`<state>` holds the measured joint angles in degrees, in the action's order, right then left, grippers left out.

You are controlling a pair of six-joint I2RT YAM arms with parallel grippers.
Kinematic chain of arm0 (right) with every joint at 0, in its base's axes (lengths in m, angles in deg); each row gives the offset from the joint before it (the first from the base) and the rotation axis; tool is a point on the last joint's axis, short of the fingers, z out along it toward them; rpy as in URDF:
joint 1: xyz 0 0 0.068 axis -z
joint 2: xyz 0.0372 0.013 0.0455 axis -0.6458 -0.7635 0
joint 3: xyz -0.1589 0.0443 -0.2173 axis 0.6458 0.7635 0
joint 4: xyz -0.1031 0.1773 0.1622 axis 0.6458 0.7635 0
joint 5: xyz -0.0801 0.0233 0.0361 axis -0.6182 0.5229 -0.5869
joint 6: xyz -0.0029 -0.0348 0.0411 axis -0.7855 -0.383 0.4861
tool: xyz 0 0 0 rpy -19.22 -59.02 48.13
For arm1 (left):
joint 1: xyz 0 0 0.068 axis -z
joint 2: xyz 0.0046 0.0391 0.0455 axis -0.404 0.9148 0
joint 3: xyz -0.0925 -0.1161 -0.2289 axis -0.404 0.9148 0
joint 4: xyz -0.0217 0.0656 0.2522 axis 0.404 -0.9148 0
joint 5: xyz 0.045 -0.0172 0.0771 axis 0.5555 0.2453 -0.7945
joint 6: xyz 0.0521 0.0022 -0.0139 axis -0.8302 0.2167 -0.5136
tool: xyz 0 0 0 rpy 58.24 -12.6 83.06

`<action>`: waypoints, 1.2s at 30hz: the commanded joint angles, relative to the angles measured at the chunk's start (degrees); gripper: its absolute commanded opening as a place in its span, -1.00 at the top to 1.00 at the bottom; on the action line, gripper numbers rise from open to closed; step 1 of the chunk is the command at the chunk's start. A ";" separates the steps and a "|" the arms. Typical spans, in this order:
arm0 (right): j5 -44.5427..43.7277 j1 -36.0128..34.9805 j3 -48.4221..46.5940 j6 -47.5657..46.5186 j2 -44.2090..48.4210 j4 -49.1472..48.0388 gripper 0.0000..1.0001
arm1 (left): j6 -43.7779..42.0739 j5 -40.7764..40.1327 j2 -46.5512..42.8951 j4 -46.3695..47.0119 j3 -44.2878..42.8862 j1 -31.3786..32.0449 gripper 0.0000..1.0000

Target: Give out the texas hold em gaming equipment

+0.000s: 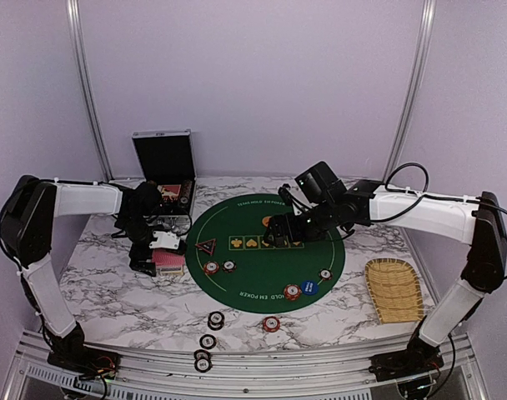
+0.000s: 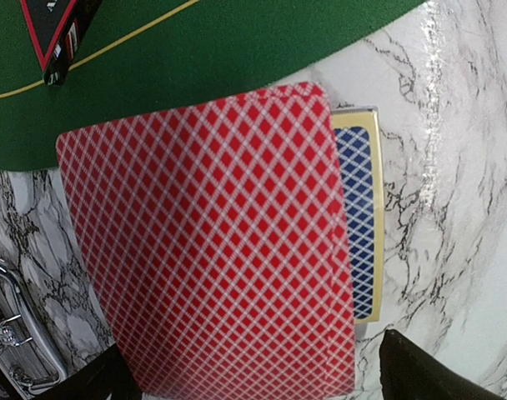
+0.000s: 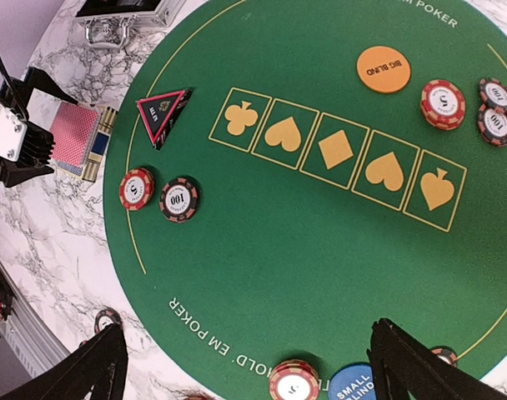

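Note:
A red-backed deck of playing cards (image 2: pixel 212 250) lies on a blue-backed box (image 2: pixel 360 217) on the marble, just left of the green poker mat (image 1: pixel 266 250). My left gripper (image 2: pixel 253 387) hovers over the deck, open, with one finger on each side of its near end. The triangular marker (image 3: pixel 162 114) and two chips (image 3: pixel 136 188) (image 3: pixel 179 199) sit at the mat's left edge. My right gripper (image 3: pixel 249 375) hangs open above the mat, holding nothing. The orange disc (image 3: pixel 384 68), the blue disc (image 3: pixel 353 385) and a chip stack (image 3: pixel 293 382) rest on the mat.
The open black case (image 1: pixel 163 162) stands behind the left arm. A woven bamboo tray (image 1: pixel 394 290) lies at the right. Several loose chips (image 1: pixel 216 319) (image 1: pixel 272 323) (image 1: pixel 207 341) sit on the marble near the front edge.

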<state>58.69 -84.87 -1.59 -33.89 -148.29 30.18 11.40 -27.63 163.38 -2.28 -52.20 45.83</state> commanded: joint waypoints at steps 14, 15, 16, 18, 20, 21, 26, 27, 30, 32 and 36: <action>0.44 -0.61 0.99 0.48 0.61 -1.86 -0.98 | 0.76 -0.39 -1.12 2.59 3.17 -0.28 -0.98; 0.47 -0.60 1.13 0.56 0.60 -2.03 -0.98 | 0.85 -0.45 -1.27 2.73 3.44 -0.19 -0.98; 0.60 -0.62 1.27 0.66 0.52 -2.21 -0.98 | 1.05 -0.55 -1.37 3.09 3.58 -0.19 -0.98; 0.83 -0.55 1.38 0.82 0.38 -2.52 -0.98 | 1.38 -0.74 -1.47 3.68 3.91 -0.20 -0.98; 1.07 -0.57 1.50 1.02 0.27 -2.81 -0.98 | 1.79 -0.63 -1.65 4.29 4.12 -0.16 -0.98; 1.21 -0.61 1.54 1.08 0.25 -2.90 -0.98 | 1.95 -0.59 -1.64 4.68 4.14 -0.14 -0.98; 1.45 -0.57 1.74 1.39 0.44 -3.30 -0.98 | 2.40 -0.98 -1.22 5.91 4.21 -0.16 -0.98; 1.45 -0.54 1.74 1.28 0.50 -3.26 -0.98 | 2.40 -1.16 -1.13 6.20 4.25 -0.20 -0.98; 1.39 -0.55 1.66 1.21 0.57 -3.20 -0.98 | 2.19 -1.04 -1.15 6.54 4.40 -0.20 -0.97; 1.43 -0.62 1.69 1.22 0.46 -3.42 -0.98 | 2.22 -0.89 -1.10 6.79 4.20 -0.20 -0.96; 1.84 -0.62 1.72 1.29 0.06 -3.56 -0.97 | 2.08 -0.77 -1.13 7.13 3.79 -0.14 -0.98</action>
<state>59.89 -85.00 0.26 -33.21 -148.29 27.95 13.17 -28.46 162.92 2.79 -48.89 45.63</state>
